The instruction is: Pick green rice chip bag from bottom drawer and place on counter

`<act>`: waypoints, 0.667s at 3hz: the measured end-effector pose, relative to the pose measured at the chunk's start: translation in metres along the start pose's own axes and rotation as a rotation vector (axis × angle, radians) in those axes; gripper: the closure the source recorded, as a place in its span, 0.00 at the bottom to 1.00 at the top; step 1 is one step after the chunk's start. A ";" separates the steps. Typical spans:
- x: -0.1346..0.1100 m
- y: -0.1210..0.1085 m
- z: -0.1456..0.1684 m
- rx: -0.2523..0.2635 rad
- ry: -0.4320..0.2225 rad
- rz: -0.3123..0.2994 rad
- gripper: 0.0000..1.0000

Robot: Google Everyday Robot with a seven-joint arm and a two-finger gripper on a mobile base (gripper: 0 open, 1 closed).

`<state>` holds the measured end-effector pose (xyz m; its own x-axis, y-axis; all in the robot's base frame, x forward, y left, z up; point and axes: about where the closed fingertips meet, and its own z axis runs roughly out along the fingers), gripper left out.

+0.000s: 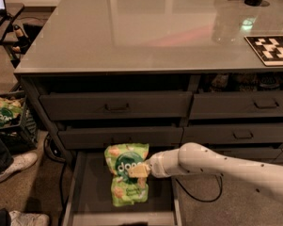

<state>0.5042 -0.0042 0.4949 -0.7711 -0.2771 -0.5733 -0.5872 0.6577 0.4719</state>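
The green rice chip bag (pixel 126 173) is bright green with a dark round logo and stands tilted over the floor of the open bottom drawer (pixel 91 192). My gripper (pixel 138 170) reaches in from the right on a white arm. Its tan fingertips (pixel 140 172) are closed on the bag's right side, near the logo. The bag's top edge reaches up to the front of the drawer above. The glossy light grey counter (pixel 131 32) caps the cabinet above.
Closed grey drawers with dark handles (pixel 116 107) sit above the open drawer. A black-and-white patterned board (pixel 271 48) lies on the counter at the right. A black crate of green bags (pixel 7 114) and a person's shoe (pixel 14 166) are on the floor at the left.
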 end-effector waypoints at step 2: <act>-0.014 0.021 -0.026 0.012 -0.035 -0.052 1.00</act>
<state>0.4964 -0.0044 0.5304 -0.7303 -0.2871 -0.6198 -0.6232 0.6517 0.4324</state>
